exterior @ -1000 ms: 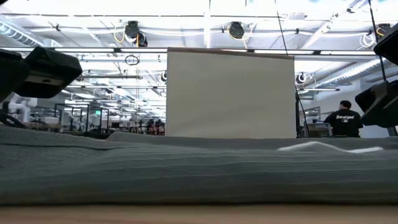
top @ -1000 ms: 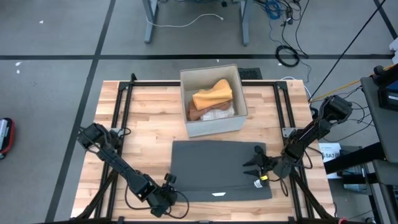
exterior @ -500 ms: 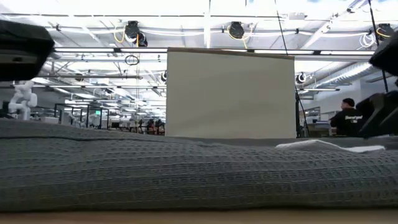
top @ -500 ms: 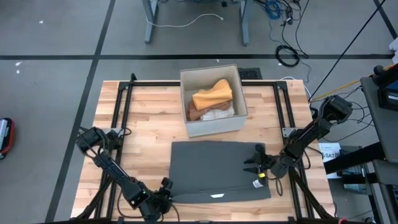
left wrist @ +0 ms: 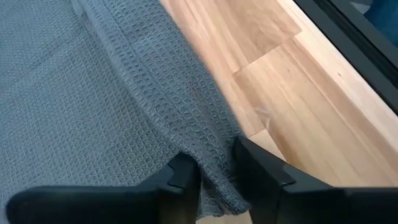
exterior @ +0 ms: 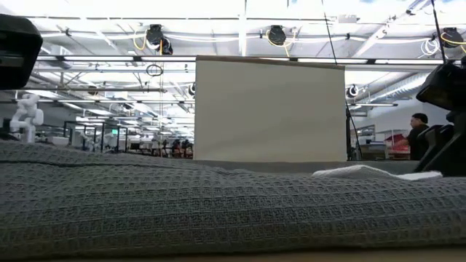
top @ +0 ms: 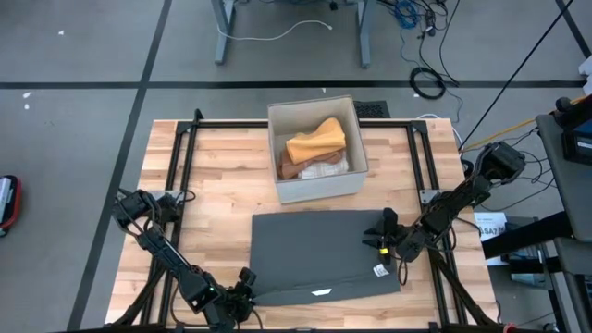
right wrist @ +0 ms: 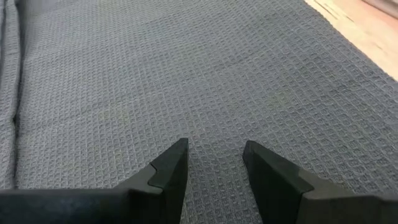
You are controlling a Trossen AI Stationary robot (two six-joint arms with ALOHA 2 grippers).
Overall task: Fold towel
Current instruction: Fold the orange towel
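From overhead I see one container, an off-white box (top: 317, 148) standing at the far middle of the wooden table (top: 222, 176), and in it an orange cloth (top: 316, 143) lies on top of a brown one and a pale patterned one, all bunched together and not spilling over the rim. Just in front of that box, near but not touching it as far as I can tell, the grey towel (top: 324, 254) lies spread flat on the table as one wide rectangle, with a small white tag (top: 321, 291) showing at its near edge. My left gripper (left wrist: 216, 177) is down at the towel's near left corner, and in its wrist view a fold of the waffle-weave edge sits right between its two dark fingers (left wrist: 185, 177), which press against the cloth on both sides, so I read it as pinching that corner against the table edge. My right gripper (right wrist: 214, 163) is over the right part of the towel, by its right edge in the overhead view (top: 386, 242); its wrist view shows the two fingers apart with flat cloth visible in the gap, nothing gathered between them, so it is released. From table level the towel fills the foreground, the box wall rises behind it, and a person (exterior: 419, 135) stands far off in the room.
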